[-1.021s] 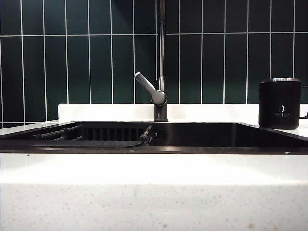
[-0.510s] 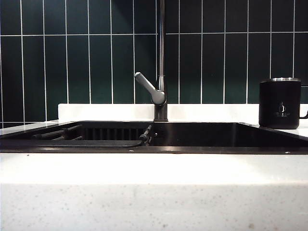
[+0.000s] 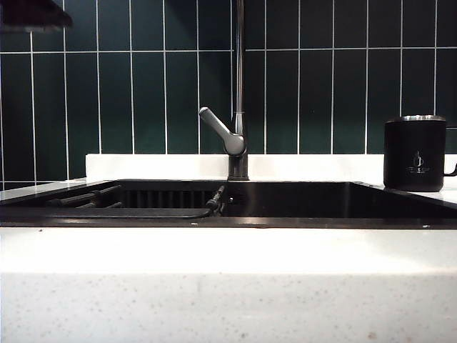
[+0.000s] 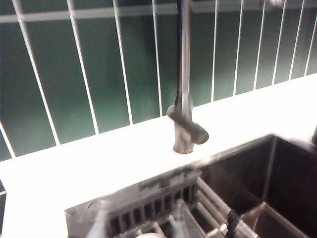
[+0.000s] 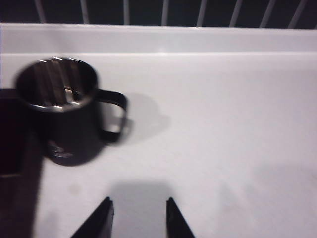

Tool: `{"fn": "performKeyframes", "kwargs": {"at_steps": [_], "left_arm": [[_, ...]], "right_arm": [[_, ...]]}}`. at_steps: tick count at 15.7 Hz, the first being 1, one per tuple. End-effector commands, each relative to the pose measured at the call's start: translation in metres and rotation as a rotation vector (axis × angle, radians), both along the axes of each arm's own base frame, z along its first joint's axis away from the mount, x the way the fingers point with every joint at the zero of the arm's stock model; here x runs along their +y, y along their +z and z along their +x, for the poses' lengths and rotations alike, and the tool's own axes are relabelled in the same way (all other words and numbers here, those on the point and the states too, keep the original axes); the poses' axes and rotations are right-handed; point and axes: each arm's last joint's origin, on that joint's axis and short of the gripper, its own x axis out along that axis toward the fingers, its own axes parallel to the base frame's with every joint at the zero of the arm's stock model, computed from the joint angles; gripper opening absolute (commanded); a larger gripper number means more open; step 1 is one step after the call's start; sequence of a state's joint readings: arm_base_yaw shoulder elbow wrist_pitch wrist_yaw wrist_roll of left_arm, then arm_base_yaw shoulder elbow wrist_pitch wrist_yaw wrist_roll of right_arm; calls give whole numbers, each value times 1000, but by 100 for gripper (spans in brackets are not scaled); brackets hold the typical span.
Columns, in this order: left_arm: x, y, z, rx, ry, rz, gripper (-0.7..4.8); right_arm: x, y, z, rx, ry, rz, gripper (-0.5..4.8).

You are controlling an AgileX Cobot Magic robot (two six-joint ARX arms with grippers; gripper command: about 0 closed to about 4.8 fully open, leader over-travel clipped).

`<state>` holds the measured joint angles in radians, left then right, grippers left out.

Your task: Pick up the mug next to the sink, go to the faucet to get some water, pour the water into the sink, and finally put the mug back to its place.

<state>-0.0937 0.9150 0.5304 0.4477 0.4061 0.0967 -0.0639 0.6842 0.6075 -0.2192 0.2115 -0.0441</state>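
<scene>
Exterior: the mug (image 3: pixel 416 153) stands upright on the counter (image 3: pixel 228 250) right of the sink (image 3: pixel 285 204); a dark arm part (image 3: pixel 32 14) shows at the top left corner.

Left wrist: the faucet (image 4: pixel 184 99) rises behind the sink; the left gripper is unseen, jaws untellable.

Right wrist: the right gripper (image 5: pixel 137 218) hovers above the counter near the mug, jaws apart, empty.

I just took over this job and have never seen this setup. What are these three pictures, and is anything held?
This is a two-armed robot at a kitchen counter. The front view shows the wide black sink in the white speckled countertop, the tall dark-metal faucet with its grey lever, and the matte black steel-rimmed mug standing right of the sink.

The other two pictures come from cameras on the wrists. The left one looks down at the faucet; its jaws are not visible. The right gripper hovers over the counter short of the mug, jaws apart. Nothing is held, and no water runs.
</scene>
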Motion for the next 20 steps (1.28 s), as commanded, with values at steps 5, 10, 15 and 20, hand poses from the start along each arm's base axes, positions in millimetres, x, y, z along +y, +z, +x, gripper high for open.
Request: {"fn": "performKeyframes", "kwargs": {"at_steps": [5, 10, 15, 20], "left_arm": [[-4, -16, 35, 109, -29, 11, 139], [-11, 6, 94, 107, -74, 10, 139], [-15, -2, 132, 143, -94, 10, 139], [-16, -16, 139, 182, -112, 12, 139]], "right_arm": [[0, -4, 47, -98, 24, -11, 235], [-5, -39, 85, 9, 12, -5, 235], [-7, -66, 115, 7, 10, -5, 236], [-10, -75, 129, -52, 7, -9, 259]]}}
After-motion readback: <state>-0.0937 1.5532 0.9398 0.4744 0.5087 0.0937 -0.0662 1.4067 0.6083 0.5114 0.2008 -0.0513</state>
